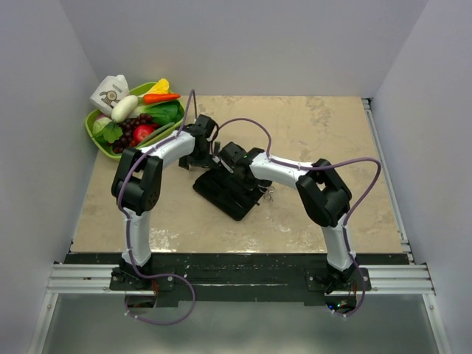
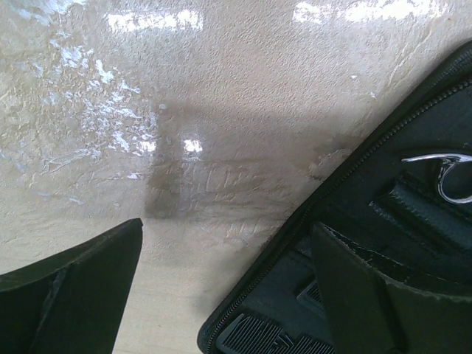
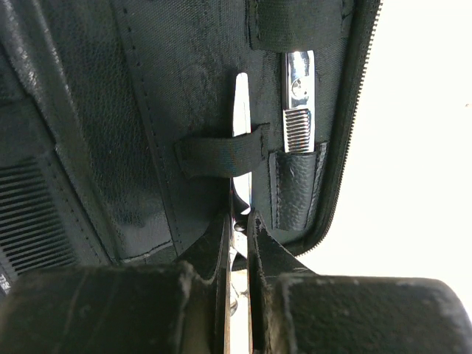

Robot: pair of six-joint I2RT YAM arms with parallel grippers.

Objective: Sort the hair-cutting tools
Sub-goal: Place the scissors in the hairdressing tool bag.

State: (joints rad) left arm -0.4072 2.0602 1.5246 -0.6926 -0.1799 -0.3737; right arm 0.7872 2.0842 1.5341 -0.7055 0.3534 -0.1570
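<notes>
Silver scissors (image 3: 242, 110) lie half under the strap (image 3: 214, 156) inside the case (image 3: 147, 88), pinched by the right claw (image 3: 237, 230). Stowing, I judge. Next, push them straight in. The left claw (image 2: 225, 228), spread, hovers beside the case.

The case (image 1: 221, 195) lies open mid-table (image 1: 332, 133), with the basket (image 1: 94, 131) well apart at the far left corner. In the case, the first scissors (image 3: 242, 103) sit under a strap (image 3: 214, 151), the second scissors (image 3: 299, 103) just beside them in a pocket (image 3: 295, 188) nearer the zip edge, and the comb (image 3: 33, 217) on the strap's other side. The right gripper (image 3: 240, 221) pinches the first scissors' near end, while the left gripper (image 2: 226, 225) straddles the case's edge.
</notes>
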